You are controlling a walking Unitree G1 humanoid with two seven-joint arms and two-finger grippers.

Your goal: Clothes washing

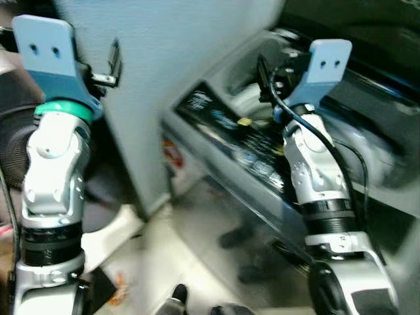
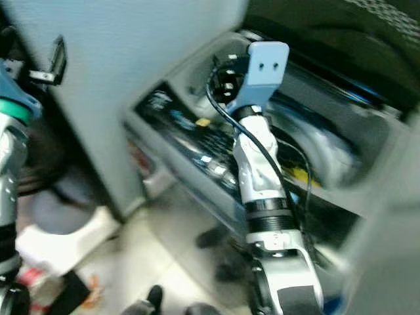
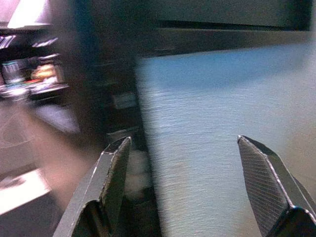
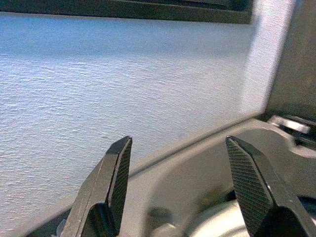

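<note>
Your right gripper [image 4: 173, 187] was spread wide with nothing between its 2 black fingers [image 4: 111, 190], and it pointed at the grey rim of the washing machine [image 1: 262, 164] where that rim met a pale textured wall [image 4: 123, 74]. A rounded light part lay beyond the fingertips, too blurred for you to name. Your right arm [image 1: 318, 177] was raised, its blue wrist plate over the machine's open top, with a black cable running down it. The control panel [image 1: 236, 141] along the machine's front edge was smeared by blur, so no lettering could be read.

Your left gripper [image 3: 190, 180] was also open and empty, facing the edge of the pale wall with a dark gap beside it. Your left arm [image 1: 52, 164] stood upright well apart from the machine. You could not make out any clothes. Dark shoes [image 1: 233, 236] showed on the shiny floor [image 1: 197, 230].
</note>
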